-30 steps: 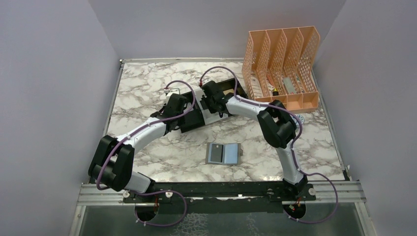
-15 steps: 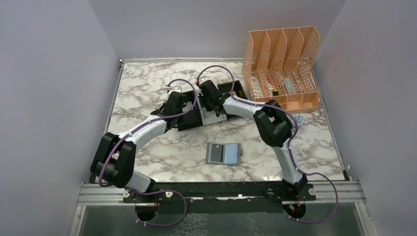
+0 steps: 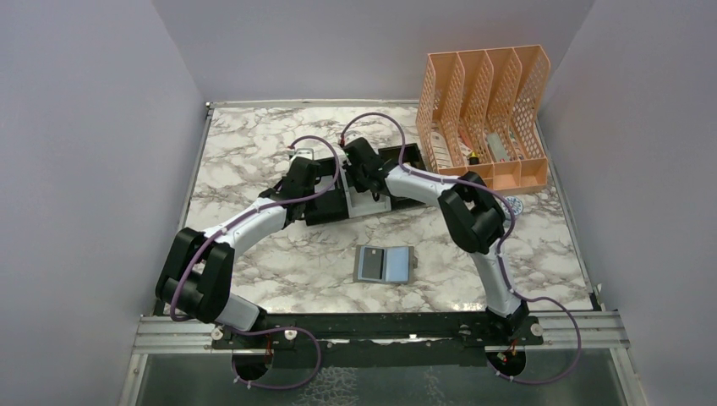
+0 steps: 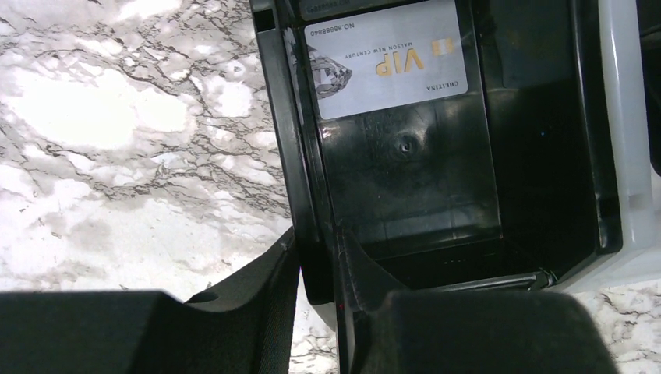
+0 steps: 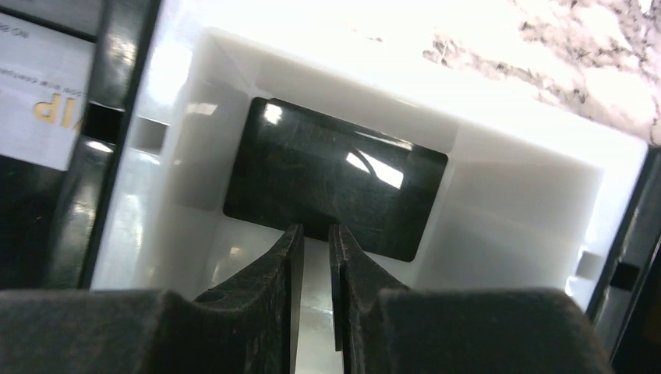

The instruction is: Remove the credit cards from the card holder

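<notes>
The card holder (image 3: 385, 264) lies open and flat on the marble near the front, apart from both arms. A white VIP credit card (image 4: 387, 58) lies in the left black compartment of a black-and-white tray (image 3: 406, 156). A black card (image 5: 335, 187) lies flat in the tray's white middle compartment (image 5: 507, 195). My left gripper (image 4: 316, 241) is shut on the tray's left black wall (image 4: 284, 117). My right gripper (image 5: 315, 234) hovers in the white compartment with its tips at the black card's near edge. Its jaws stand a narrow slit apart with nothing between them.
A peach mesh file rack (image 3: 486, 110) holding small items stands at the back right. A small round patterned object (image 3: 516, 205) lies beside the right arm. Grey walls close in the table on both sides and at the back.
The left jaws have closed onto the tray wall. The tray and both grippers have barely moved. The card holder has not moved.
</notes>
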Robot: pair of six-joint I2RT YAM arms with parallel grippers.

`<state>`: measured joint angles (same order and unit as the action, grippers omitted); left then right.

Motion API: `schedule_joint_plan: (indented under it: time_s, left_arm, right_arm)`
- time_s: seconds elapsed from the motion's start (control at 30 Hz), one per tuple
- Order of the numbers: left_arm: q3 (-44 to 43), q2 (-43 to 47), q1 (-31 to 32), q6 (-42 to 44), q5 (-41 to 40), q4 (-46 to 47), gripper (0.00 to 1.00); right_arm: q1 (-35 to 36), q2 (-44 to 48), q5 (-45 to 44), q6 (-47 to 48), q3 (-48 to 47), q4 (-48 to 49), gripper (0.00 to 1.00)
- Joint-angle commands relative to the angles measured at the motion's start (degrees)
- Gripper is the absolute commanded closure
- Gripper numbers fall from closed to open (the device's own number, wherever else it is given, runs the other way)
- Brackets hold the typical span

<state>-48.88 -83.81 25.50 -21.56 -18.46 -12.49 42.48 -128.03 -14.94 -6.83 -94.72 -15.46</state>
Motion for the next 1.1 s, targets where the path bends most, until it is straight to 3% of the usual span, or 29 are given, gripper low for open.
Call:
schedule_joint_plan:
  time_s: [0.0, 0.2, 0.33, 0.53, 0.8, 1.07]
  left_arm:
    - [-1.15, 1.34, 0.36, -0.38, 3.51, -1.75, 0.67]
    - [-1.19, 4.95, 0.39, -1.93, 3.76, -2.18, 0.47]
    - [-1.69, 7.38, 0.35, -2.73, 3.77, -4.46, 0.43]
    - [2.72, 16.73, 0.35, -5.95, 9.18, -2.92, 0.29]
    - [12.79, 27.26, 0.36, -12.17, 22.40, 1.84, 0.24]
    - [20.93, 29.31, 0.50, -19.40, 33.84, 10.09, 0.22]
  right_arm:
    - [0.15, 6.36, 5.24, -1.42, 1.93, -0.57, 0.79]
    - [0.15, 13.90, 8.44, -0.90, 5.33, 0.33, 0.73]
    - [0.15, 17.97, 7.36, -2.31, 7.12, -2.97, 0.69]
    - [0.19, 32.68, 8.07, -7.39, 22.95, 3.36, 0.55]
    - [0.15, 51.49, 18.70, -19.16, 46.64, 11.69, 0.52]
    - [0.15, 54.76, 28.72, -32.92, 58.56, 17.74, 0.57]
